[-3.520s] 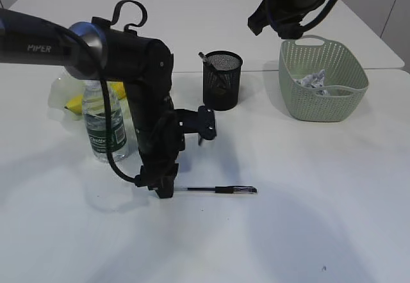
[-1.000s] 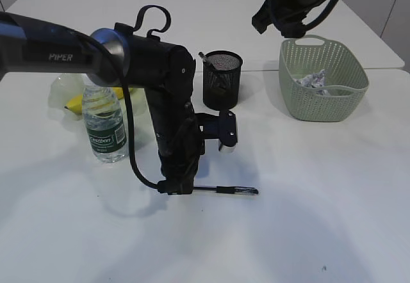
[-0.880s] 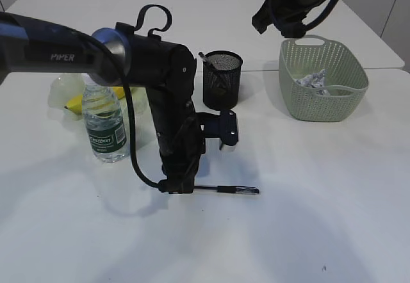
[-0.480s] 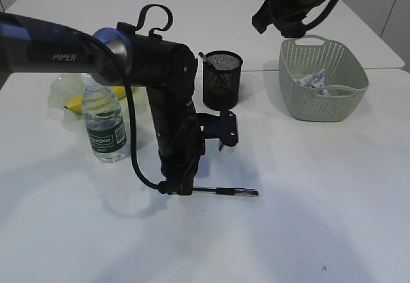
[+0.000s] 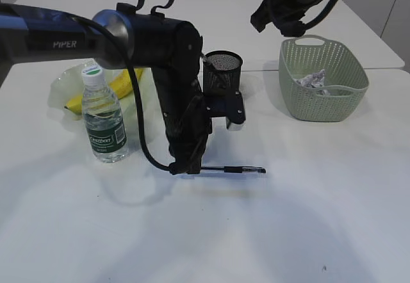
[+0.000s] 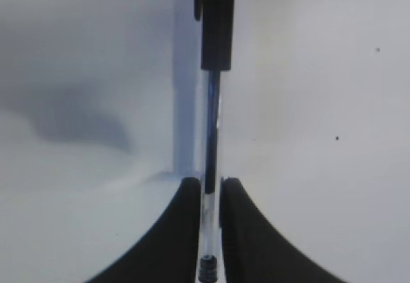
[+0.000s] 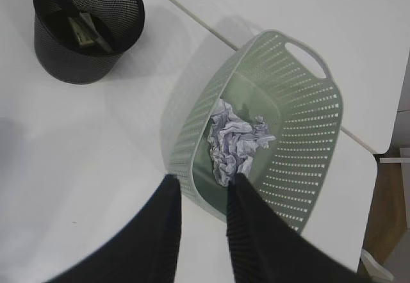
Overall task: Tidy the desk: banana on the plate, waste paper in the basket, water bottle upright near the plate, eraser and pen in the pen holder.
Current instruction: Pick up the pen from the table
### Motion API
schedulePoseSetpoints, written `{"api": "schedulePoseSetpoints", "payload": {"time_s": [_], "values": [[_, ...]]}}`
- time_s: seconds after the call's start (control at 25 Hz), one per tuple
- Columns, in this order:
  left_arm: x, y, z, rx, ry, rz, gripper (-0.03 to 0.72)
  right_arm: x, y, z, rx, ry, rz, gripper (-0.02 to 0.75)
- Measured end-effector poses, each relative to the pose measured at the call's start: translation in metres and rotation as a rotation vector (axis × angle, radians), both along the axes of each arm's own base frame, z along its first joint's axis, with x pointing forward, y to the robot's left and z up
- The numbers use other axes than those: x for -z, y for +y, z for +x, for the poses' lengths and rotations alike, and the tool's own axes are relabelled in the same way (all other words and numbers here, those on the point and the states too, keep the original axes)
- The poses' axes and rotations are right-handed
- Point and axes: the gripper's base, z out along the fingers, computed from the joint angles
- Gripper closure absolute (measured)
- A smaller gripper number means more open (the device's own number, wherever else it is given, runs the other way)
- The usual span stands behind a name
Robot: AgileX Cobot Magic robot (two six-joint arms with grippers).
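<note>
The left gripper (image 6: 208, 232) has its two black fingers (image 6: 182, 232) pinched on the clear back end of the pen (image 6: 211, 97), one on each side of the barrel. From the wrist camera the pen runs straight away from the jaws, its dark cap end farthest out. In the exterior view the pen (image 5: 234, 169) is horizontal, just clear of the white table (image 5: 307, 219) with a thin shadow under it, cap end pointing right, and the left gripper (image 5: 182, 166) holds it at the left end beneath a big black arm bent down from the left.

The right gripper (image 7: 204, 232) hangs high over the far right, its fingers standing apart with nothing between them, the gap plain to see in its wrist view. Below it sits the green basket (image 7: 301, 136) with the crumpled waste paper (image 7: 234, 142) inside; in the exterior view the basket (image 5: 320, 97) is at the far right with the paper (image 5: 315, 80) in it.

The black mesh pen holder (image 5: 222, 78) stands just behind the left arm, with something dark and slim already leaning in it. Over on the left, the water bottle (image 5: 102, 116) stands upright, just in front of the pale plate (image 5: 64, 84), and the banana (image 5: 118, 84) lies on that plate.
</note>
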Motion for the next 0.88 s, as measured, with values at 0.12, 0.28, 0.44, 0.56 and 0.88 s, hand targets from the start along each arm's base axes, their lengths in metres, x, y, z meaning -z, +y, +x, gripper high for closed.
{"api": "schedulePoseSetpoints", "payload": {"time_s": [0.12,0.28,0.44,0.56,0.88], "values": [[-0.009,-0.003,0.003,-0.005,-0.012,-0.011,0.648,0.000,0.000,0.000,-0.002,-0.003,0.001,0.545],[-0.017,-0.004,0.006,-0.024,-0.021,-0.020,0.648,-0.001,0.000,0.001,0.009,-0.012,0.004,0.546],[-0.017,-0.004,0.006,-0.028,-0.022,-0.012,0.649,-0.004,-0.004,0.003,0.066,-0.059,-0.008,0.546],[-0.017,-0.004,0.006,-0.029,-0.022,-0.011,0.649,-0.008,-0.009,0.005,0.130,-0.110,-0.007,0.546],[-0.017,0.004,0.012,-0.074,-0.019,-0.012,0.649,-0.028,-0.040,0.015,0.282,-0.204,0.073,0.546]]}}
